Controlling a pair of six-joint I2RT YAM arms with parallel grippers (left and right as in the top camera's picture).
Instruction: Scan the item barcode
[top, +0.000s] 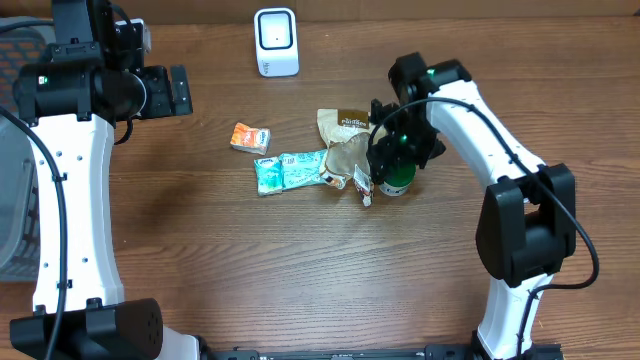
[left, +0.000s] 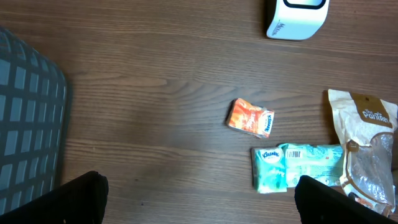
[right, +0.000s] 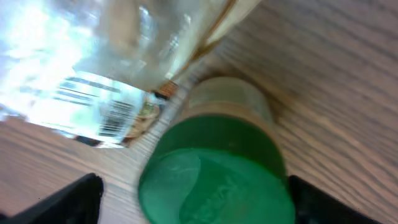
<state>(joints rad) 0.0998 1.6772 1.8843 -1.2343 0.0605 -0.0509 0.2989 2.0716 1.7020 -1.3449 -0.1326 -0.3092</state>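
Right tool (right: 198, 202): fingers spread wide, one on either side of the green-lidded jar (right: 214, 177). The wrist view shows a gap at one finger. At the other finger I cannot tell whether it touches the lid. The jar stands upright on the bench (top: 300, 270), right of centre, and is not lifted.

A clear pouch (right: 99, 74) lies against the jar on the side towards the left edge, with a printed barcode label (right: 111, 117) facing up. The pouch's brown paper end (top: 343, 124) lies towards the far edge. A Kleenex tissue pack (top: 289, 172) lies flat, touching the clear pouch. A small orange packet (top: 251, 138) lies apart from it, nearer the left edge.

The white barcode scanner (top: 276, 42) stands at the far edge, well apart from the jar.

Left tool (left: 199, 205): fingers fully spread, holding nothing, raised above the far left corner. A grey gridded bin (left: 28, 118) sits at the left edge.
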